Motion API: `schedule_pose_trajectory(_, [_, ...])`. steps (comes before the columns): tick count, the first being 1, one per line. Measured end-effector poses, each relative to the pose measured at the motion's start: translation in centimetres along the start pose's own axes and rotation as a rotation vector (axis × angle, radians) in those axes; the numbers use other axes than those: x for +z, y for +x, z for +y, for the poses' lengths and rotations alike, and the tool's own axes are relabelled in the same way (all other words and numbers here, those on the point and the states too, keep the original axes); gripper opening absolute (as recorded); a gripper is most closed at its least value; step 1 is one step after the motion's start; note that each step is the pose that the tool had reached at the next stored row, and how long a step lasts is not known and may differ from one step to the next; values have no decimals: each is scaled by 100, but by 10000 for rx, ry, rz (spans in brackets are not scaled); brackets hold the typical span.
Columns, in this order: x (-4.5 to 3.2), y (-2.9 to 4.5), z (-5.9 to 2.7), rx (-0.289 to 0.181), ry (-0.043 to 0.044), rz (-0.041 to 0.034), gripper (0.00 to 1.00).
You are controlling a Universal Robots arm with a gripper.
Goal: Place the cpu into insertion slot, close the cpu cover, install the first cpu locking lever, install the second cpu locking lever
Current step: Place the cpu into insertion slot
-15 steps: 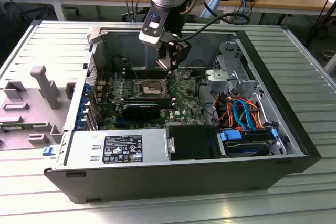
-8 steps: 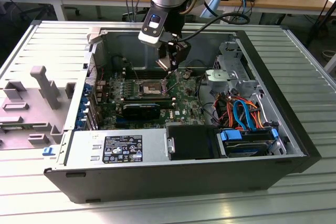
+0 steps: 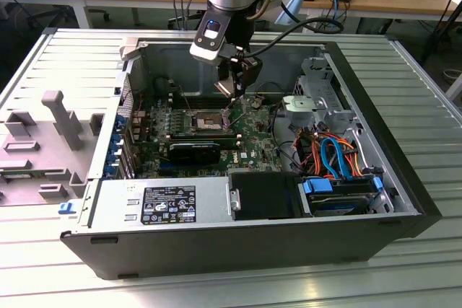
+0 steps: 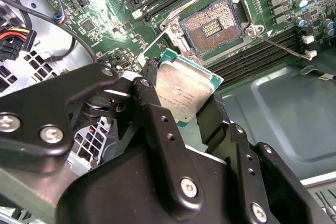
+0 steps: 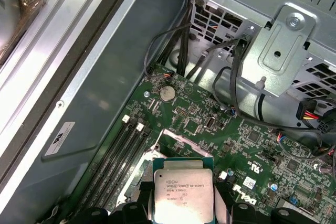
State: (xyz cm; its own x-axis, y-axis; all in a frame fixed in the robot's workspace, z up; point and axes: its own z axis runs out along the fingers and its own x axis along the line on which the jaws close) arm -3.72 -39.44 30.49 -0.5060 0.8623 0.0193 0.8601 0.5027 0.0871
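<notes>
The cpu (image 4: pixel 185 90) is clamped by two opposite edges between the black fingers (image 4: pixel 153 109) of the gripper (image 4: pixel 184 106). Its dull metal top faces the camera in both wrist views (a green substrate border shows around the lid). The jaws are drawn in narrow onto the chip and hold it off the green circuit board (image 5: pixel 220 129), touching nothing else. The insertion slot (image 4: pixel 212 27) lies beyond the fingertips, near the chip but apart from it, with its dark contact field uncovered inside a shiny metal rim. A thin wire lever (image 4: pixel 283 45) angles out from the socket's side across the long black memory slots (image 4: pixel 247 56), well outside the jaws. The cpu cover is raised. In the first wrist view, a coin cell (image 5: pixel 167 94) sits on the board ahead of the jaws, and a perforated metal drive cage (image 5: pixel 273 35) with cable bundles stands farther out. In the exterior view, the arm reaches down into the open computer case (image 3: pixel 238 243), with the fingertips just above the socket area.
</notes>
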Motion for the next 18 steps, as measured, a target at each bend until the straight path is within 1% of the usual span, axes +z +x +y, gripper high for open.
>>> schedule_pose_trajectory(18, [0,0,0,182,-3,-16,54])
